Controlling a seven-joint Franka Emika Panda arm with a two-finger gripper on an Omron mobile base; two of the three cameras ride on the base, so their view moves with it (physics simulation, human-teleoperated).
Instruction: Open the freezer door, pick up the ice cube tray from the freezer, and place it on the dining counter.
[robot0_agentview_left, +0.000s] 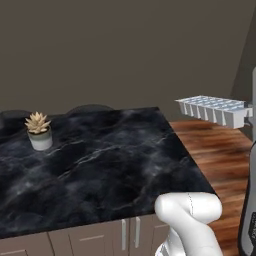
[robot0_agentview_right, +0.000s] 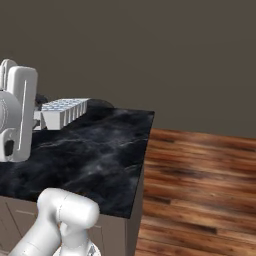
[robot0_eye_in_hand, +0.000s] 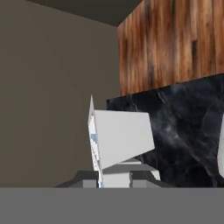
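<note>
While the gripper (robot0_eye_in_hand: 114, 183) is clamped on one end of the ice cube tray (robot0_agentview_left: 214, 110), the tray projects forward, with the dining counter (robot0_agentview_left: 115, 165) below.

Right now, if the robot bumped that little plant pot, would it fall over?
Probably it would slide before tipping: the plant pot looks short and wide-bottomed, standing upright on the smooth dining counter. It looks small, so likely light. A hard knock could still topple it.

Ice cube tray (robot0_agentview_left: 215, 110) held in the air over the dining counter (robot0_agentview_left: 110, 165). Potted succulent (robot0_agentview_left: 38, 130) stands on the counter's far left.
</note>
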